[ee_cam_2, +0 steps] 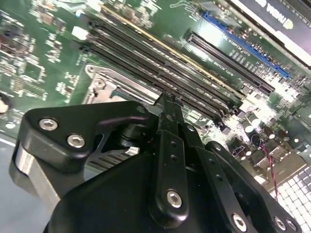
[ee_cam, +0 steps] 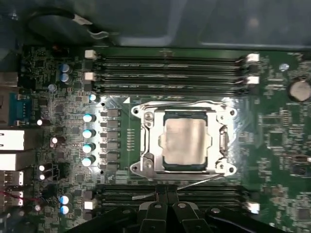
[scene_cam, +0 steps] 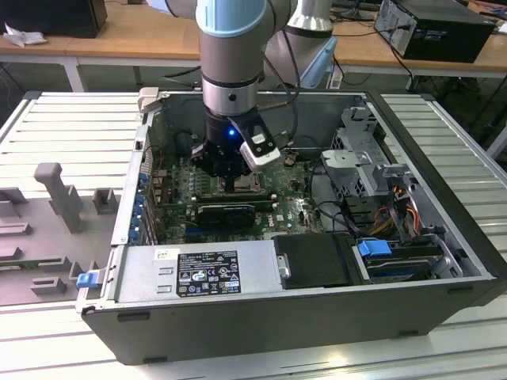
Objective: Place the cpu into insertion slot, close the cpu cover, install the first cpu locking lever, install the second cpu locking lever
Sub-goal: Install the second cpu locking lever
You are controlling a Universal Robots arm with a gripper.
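The cpu (ee_cam: 186, 141) is sitting pale silver-beige and flat in the insertion slot (ee_cam: 221, 141) under the silvery cpu cover (ee_cam: 148, 141), ringed by green board inside the open computer case (scene_cam: 444, 229), while the arm is pointing straight down with the tool (scene_cam: 230, 184) clenched empty just over the socket.

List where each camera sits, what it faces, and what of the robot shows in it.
Exterior view: off the arm, above the open computer case; arm and claw over the motherboard.
First wrist view: on the arm, straight down at the cpu under its cpu cover; claw links show.
Second wrist view: oblique across memory slots.
Both wrist views share these slots.
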